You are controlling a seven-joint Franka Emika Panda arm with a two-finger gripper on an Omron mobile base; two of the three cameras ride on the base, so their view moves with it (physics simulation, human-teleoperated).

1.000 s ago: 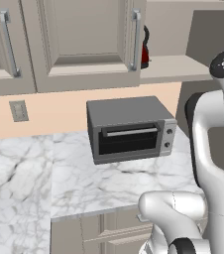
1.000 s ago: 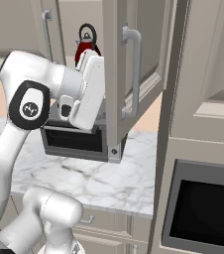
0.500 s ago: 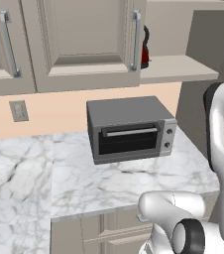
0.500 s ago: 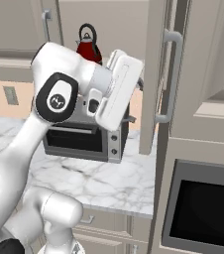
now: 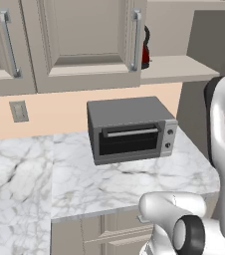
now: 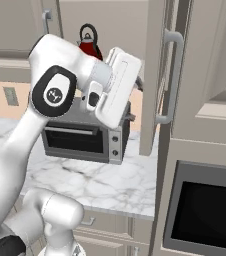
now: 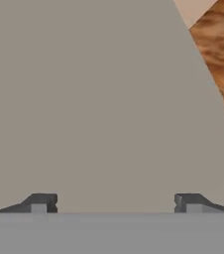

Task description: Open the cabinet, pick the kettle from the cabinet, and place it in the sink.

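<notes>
Closest to you, the gripper [image 7: 114, 203] has its two dark fingertips [image 7: 40, 202] spread wide apart, with nothing between them. In the hand view it faces a flat greige panel from very near, most likely the inside of the open cabinet door [image 6: 152, 75]. In the right base view the white hand sits tucked just beside that door, and the gripper itself is in plain view.

That is your first worry. If you swing the hand without backing it off, it could bump the door and push it further open, or knock the arm off its path.

A bit farther back sits the toaster oven [image 5: 130, 129] on the marble counter [image 5: 109, 184], right under the open shelf. Come in too low and your arm could hit its top.

Farthest back is the kettle [image 6: 88, 44], standing upright on the cabinet [image 5: 84, 40] shelf [image 5: 171, 68], near the edge of the closed door. It is small and round, so a push from one finger could tip it or slide it deeper. Its black loop handle [image 6: 88, 31] is thin, so a grab there may slip.

I cannot see the sink, so you will carry the kettle some way. A weak hold could drop it.
</notes>
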